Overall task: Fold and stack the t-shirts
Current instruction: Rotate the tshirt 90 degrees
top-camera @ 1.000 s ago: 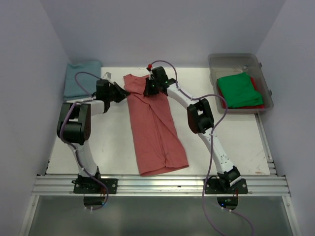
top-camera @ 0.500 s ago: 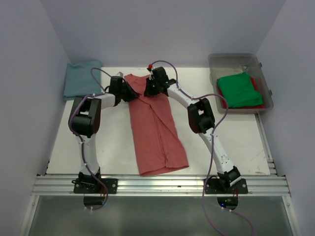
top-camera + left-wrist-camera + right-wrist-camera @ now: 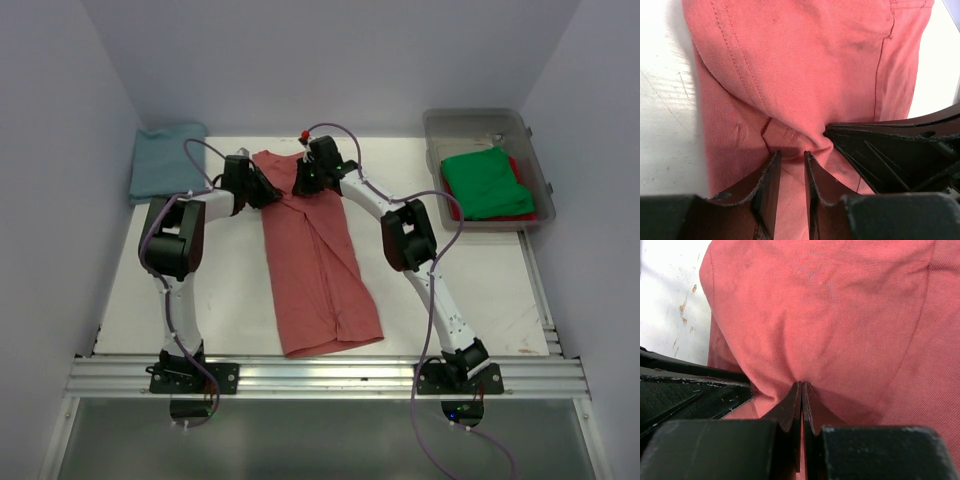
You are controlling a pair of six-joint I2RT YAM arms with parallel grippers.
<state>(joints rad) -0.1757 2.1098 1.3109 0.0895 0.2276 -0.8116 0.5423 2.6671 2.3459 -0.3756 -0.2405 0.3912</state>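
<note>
A salmon-red t-shirt [image 3: 315, 270] lies folded into a long strip down the middle of the table. My right gripper [image 3: 303, 183] is at its far end, shut on a pinch of the cloth [image 3: 840, 305], which puckers at the closed tips [image 3: 802, 385]. My left gripper [image 3: 265, 192] rests on the shirt's far left edge. Its jaws [image 3: 792, 155] stand slightly open over the cloth [image 3: 805, 60], with a small crease just ahead of them. A teal-blue t-shirt [image 3: 165, 162] lies folded at the back left. A green t-shirt [image 3: 485, 180] lies over a red one [image 3: 452, 208].
The green and red shirts lie in a clear plastic bin [image 3: 475, 115] at the back right. Bare white table [image 3: 220, 290] shows on both sides of the salmon strip. Grey walls close in at left, right and back. The two grippers are close together.
My left gripper has swung right from beside the shirt onto its far left edge. The right arm and the shirt have not moved.
</note>
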